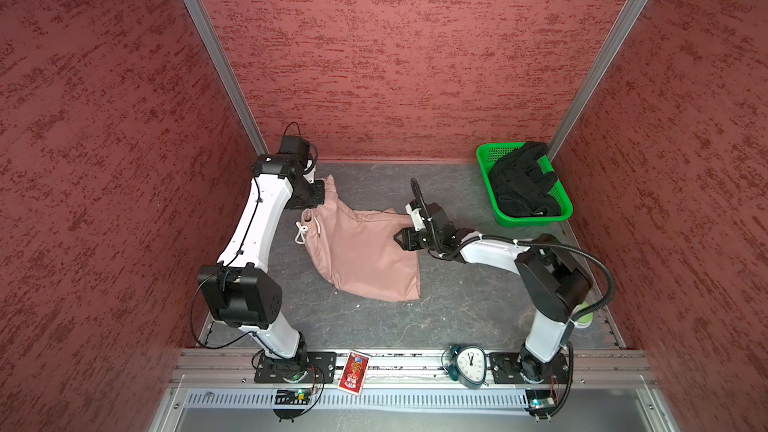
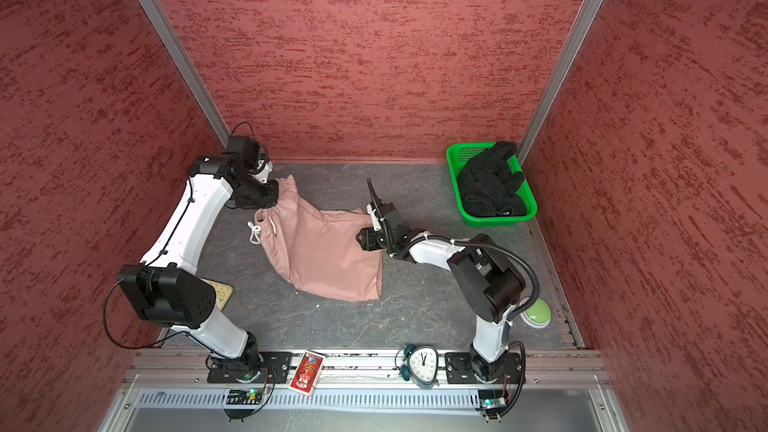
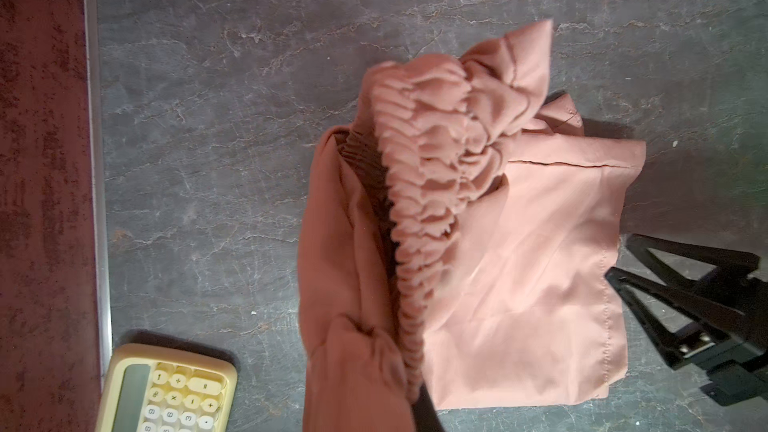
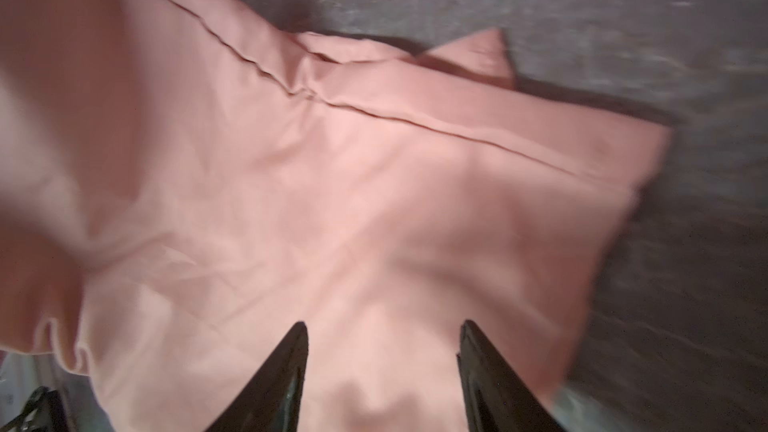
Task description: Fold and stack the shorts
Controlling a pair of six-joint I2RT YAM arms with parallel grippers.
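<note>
- Your left end effector [image 1: 319,198] was closed tight on the gathered waistband [image 3: 428,168] of the pink shorts [image 1: 361,255], at the far left of the worktop [image 1: 457,305].
- In the left wrist view, that waistband stood up off the worktop, close to the camera, and the rest of the pink shorts lay flat below it.
- Your right end effector [image 1: 397,238] was open, with a wide gap between its fingers [image 4: 289,371], and it held nothing.
- It sat low at the right edge of the pink shorts, by the leg hems.
- In the right wrist view, pink cloth lay under the two fingers, but none of it was pinched. It was not clear if the tips touched the cloth.
- The pink shorts lay in the middle of the worktop, between your two arms.
- The black shorts [image 1: 521,184] were in a heap inside the green basket [image 1: 536,220], in the far right corner, well apart from the pink shorts.
- A calculator [image 3: 166,388] lay by the left wall.
</note>
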